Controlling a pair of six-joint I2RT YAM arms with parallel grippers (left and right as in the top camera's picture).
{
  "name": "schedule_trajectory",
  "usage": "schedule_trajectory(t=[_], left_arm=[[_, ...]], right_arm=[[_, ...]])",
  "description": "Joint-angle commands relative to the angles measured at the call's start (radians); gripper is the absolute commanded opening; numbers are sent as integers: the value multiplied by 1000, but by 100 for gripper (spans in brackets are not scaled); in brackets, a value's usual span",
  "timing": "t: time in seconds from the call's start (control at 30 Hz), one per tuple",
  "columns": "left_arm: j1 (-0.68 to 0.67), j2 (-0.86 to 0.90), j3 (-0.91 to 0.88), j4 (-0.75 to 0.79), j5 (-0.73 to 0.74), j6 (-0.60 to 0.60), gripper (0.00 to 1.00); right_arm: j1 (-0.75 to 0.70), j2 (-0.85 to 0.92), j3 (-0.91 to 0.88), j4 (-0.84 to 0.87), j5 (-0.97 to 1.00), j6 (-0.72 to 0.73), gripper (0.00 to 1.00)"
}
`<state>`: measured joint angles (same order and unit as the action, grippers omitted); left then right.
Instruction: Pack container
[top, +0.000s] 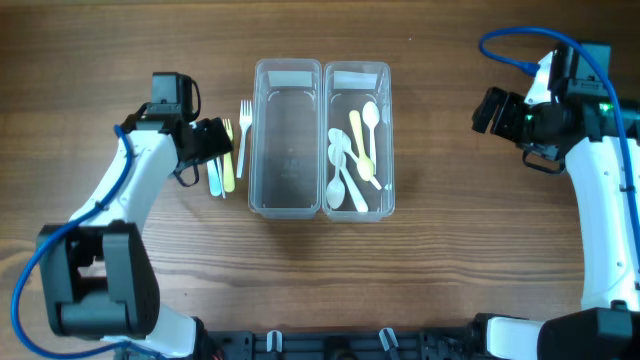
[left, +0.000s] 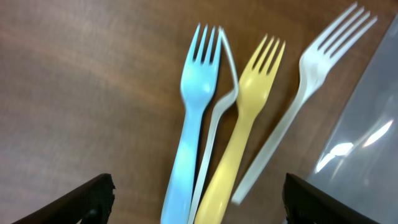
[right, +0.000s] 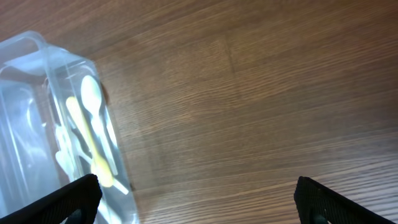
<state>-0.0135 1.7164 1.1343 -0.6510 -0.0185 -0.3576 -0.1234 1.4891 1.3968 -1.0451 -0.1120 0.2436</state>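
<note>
Two clear plastic containers stand side by side mid-table. The left one (top: 287, 200) is empty. The right one (top: 388, 140) holds several white and yellow spoons (top: 352, 160), also seen in the right wrist view (right: 90, 137). Several forks lie on the table left of the containers: blue (left: 194, 118), thin white (left: 214, 124), yellow (left: 245, 124) and white (left: 298, 106). My left gripper (left: 196, 205) is open, its fingers straddling the fork handles from above. My right gripper (right: 196, 199) is open and empty over bare wood, right of the spoon container.
The wooden table (top: 450, 240) surrounds the containers. The left container's wall (left: 373, 130) lies close to the right of the forks. A blue cable (top: 510, 50) loops by the right arm.
</note>
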Motion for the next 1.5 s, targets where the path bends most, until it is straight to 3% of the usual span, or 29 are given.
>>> schedule_trajectory(t=[0.0, 0.07, 0.13, 0.3, 0.37, 0.43, 1.13, 1.23, 1.27, 1.37, 1.47], left_arm=[[-16, 0, 42, 71, -34, 1, 86], [-30, 0, 42, 97, -16, 20, 82], [-45, 0, 42, 102, -17, 22, 69], [-83, 1, 42, 113, -60, 48, 18], [-92, 1, 42, 122, -62, 48, 8], [-108, 1, 42, 124, -62, 48, 4], [-309, 2, 42, 164, -58, 63, 7], [-318, 2, 42, 162, -67, 63, 21], [-317, 2, 42, 157, -91, 63, 36], [-292, 0, 42, 121, -163, 59, 59], [-237, 0, 42, 72, -162, 59, 62]], right_arm=[[-4, 10, 2, -3, -47, -4, 100], [-4, 10, 2, -4, -47, -5, 100], [-4, 10, 2, -5, -46, -5, 100], [-4, 10, 2, -10, -46, -5, 100], [-4, 10, 2, -11, -46, -5, 100], [-4, 10, 2, -11, -47, -4, 100], [-4, 10, 2, -34, -46, -5, 100], [-4, 10, 2, -35, -46, -5, 100], [-4, 10, 2, -37, -46, -5, 100], [-4, 10, 2, -38, -45, -8, 100], [-4, 10, 2, -41, -42, -8, 100]])
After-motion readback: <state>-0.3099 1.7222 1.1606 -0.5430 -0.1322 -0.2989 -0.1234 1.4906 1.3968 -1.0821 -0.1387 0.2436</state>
